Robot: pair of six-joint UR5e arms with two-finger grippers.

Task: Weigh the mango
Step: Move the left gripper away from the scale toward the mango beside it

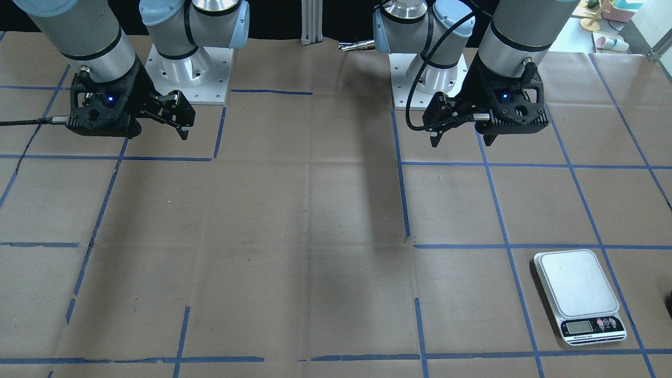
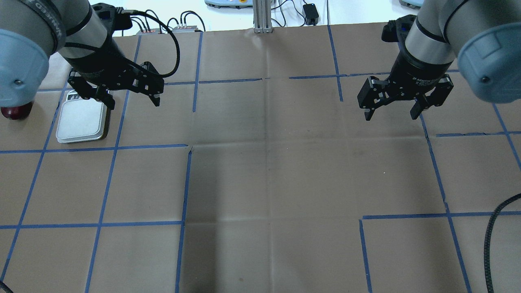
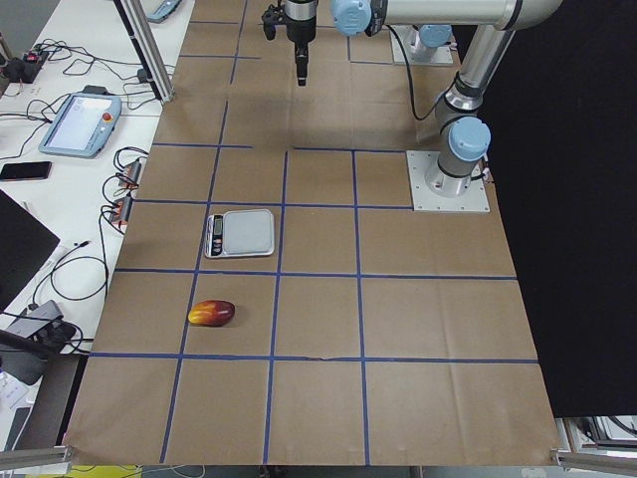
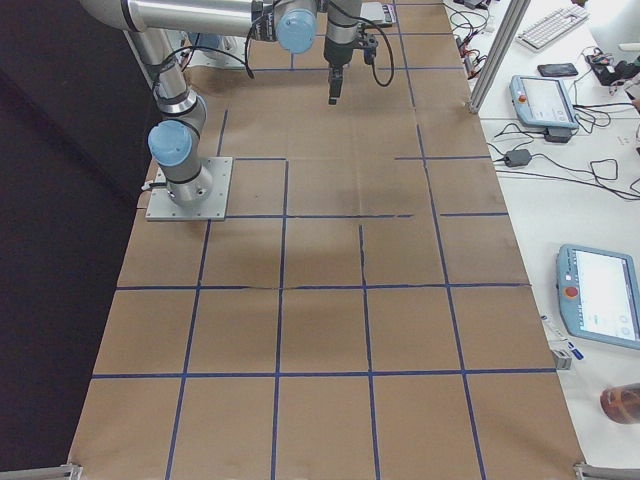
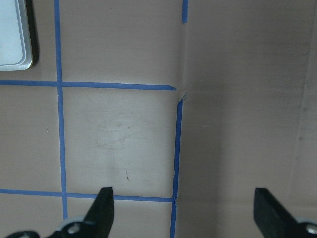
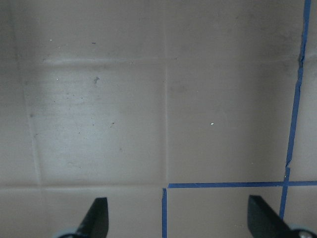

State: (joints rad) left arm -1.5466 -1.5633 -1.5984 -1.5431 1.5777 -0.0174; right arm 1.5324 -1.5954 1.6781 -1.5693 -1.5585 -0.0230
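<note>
The mango [image 3: 211, 314], red with a yellow end, lies on the brown paper table near the robot's left end; in the overhead view only its dark red tip [image 2: 16, 112] shows past my left arm. The silver kitchen scale [image 3: 241, 232] stands one grid square further in, with nothing on its platform [image 1: 576, 283]; it also shows in the overhead view [image 2: 81, 122] and at the left wrist view's corner [image 5: 12, 34]. My left gripper [image 2: 133, 103] hangs open and empty above the table beside the scale. My right gripper [image 2: 390, 117] hangs open and empty over bare paper.
Blue tape lines [image 2: 187, 183] divide the table into squares. Both arm bases [image 1: 186, 68] are bolted at the robot's edge. Cables, tablets and a phone [image 3: 25, 170] lie on the white bench beyond the table's far side.
</note>
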